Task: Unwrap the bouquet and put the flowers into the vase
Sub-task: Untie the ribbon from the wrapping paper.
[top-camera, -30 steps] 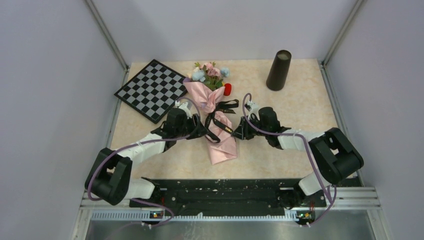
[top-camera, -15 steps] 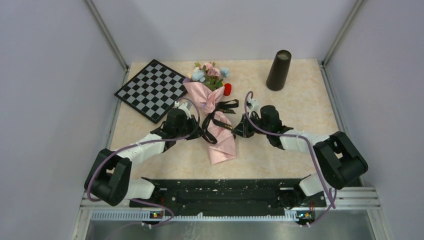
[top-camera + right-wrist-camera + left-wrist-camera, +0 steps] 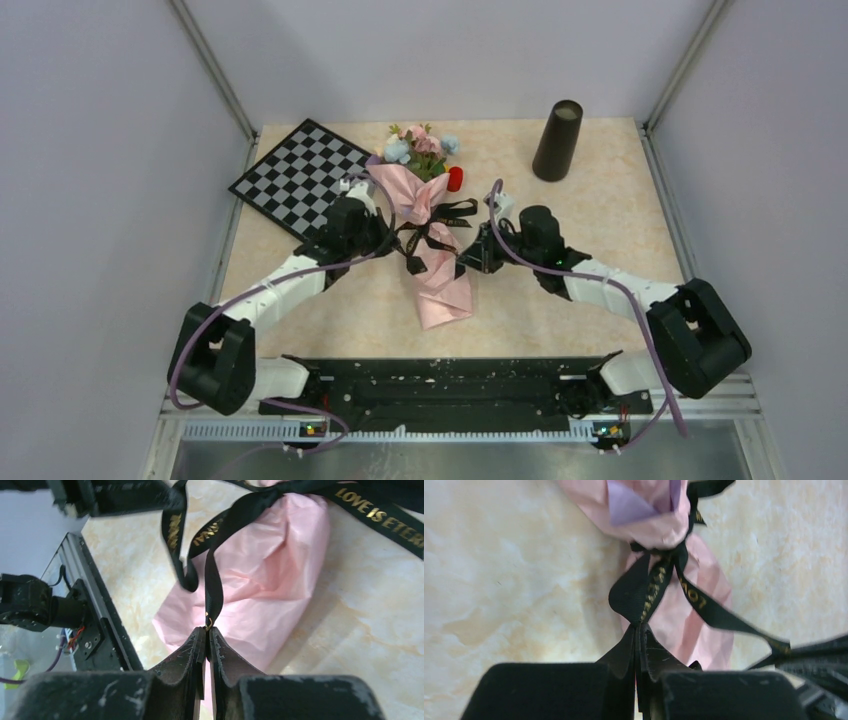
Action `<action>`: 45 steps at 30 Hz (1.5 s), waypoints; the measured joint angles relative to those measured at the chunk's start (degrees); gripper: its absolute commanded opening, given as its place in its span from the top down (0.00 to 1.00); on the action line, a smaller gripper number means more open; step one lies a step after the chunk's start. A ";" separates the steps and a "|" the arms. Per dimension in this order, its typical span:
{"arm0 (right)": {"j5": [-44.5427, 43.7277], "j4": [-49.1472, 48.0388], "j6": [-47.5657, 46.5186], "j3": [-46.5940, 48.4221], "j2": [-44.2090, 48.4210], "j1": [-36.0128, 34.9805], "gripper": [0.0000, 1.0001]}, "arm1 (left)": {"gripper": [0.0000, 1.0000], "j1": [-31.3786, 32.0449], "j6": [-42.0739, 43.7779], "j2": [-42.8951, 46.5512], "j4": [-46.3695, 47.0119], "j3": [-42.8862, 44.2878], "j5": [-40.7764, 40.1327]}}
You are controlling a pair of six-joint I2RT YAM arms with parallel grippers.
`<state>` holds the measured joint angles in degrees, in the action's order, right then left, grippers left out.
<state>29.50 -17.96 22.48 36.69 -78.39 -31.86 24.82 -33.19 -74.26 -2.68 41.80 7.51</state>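
1. From above: bare table point(image 3: 620, 200) right of and nearer than the bouquet point(image 3: 432, 215); checkered board point(image 3: 300, 180) close on the left; vase point(image 3: 557, 140) upright, far right, well apart. Mid-table pink paper cone, flowers point(image 3: 420, 150) toward the far edge.
2. Left wrist: left gripper point(image 3: 639, 630) clamped on the black ribbon point(image 3: 654, 585) loop; lilac lining above the knot.
3. Right wrist: right gripper point(image 3: 206, 632) pinching a gold-lettered ribbon tail over crinkled pink paper.

The left claw point(image 3: 640, 626) snapped shut on a loop of the black ribbon point(image 3: 212, 580). It slid a little toward 11 o'clock, away from the bouquet point(image 3: 445, 290). The right claw point(image 3: 207, 630) closed too and pinched the end of a ribbon tail. That arm's elbow swung out toward 4 o'clock. The ribbon got pulled straighter between the two claws.
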 measured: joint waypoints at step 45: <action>-12.72 2.03 0.68 8.04 5.27 -10.99 0.29 | 0.05 -8.09 7.72 8.76 3.69 -8.24 14.99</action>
<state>16.78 -15.92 23.16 44.73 -73.12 -42.85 16.73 -25.47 -65.49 1.02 33.56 22.50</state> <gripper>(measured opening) 0.702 0.952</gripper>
